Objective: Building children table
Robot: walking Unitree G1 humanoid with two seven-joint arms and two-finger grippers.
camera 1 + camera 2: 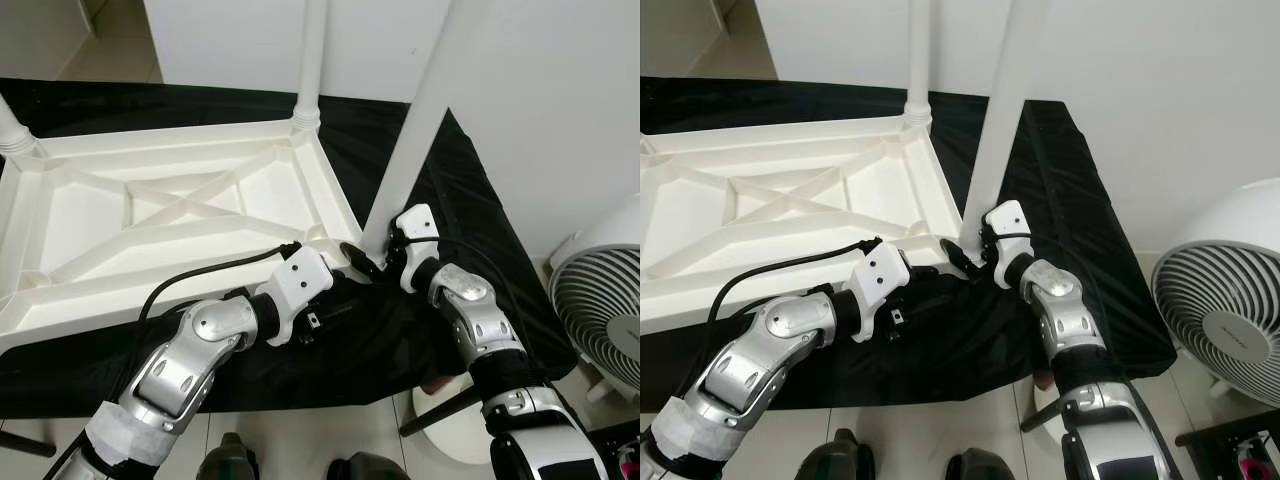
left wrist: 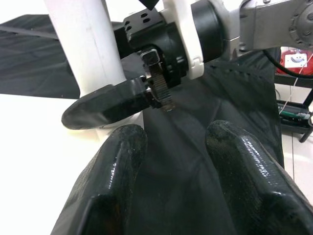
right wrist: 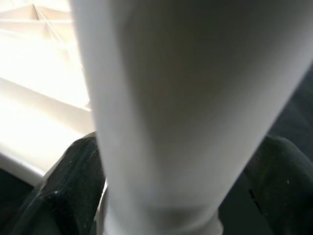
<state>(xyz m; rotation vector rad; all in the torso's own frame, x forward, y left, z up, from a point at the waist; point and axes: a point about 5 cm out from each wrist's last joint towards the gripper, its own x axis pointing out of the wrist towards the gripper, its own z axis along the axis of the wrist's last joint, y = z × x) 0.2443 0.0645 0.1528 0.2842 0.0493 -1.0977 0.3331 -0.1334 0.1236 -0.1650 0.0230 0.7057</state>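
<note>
Two grippers at the tabletop (image 1: pixel 150 215) corner: right gripper (image 1: pixel 372 262) clamping leg (image 1: pixel 420 120), left gripper (image 2: pixel 171 147) agape; fan (image 1: pixel 600 315) nearby.

Cut off by the top edge in both eye views: the upper ends of the near table leg (image 1: pixel 425 105) and the far leg (image 1: pixel 312 55); blurred and overexposed close up in the right wrist view, that near leg; hidden behind the right gripper, the leg's socket on the tabletop (image 1: pixel 150 215); cropped at the right edge, the fan (image 1: pixel 603 310).
</note>
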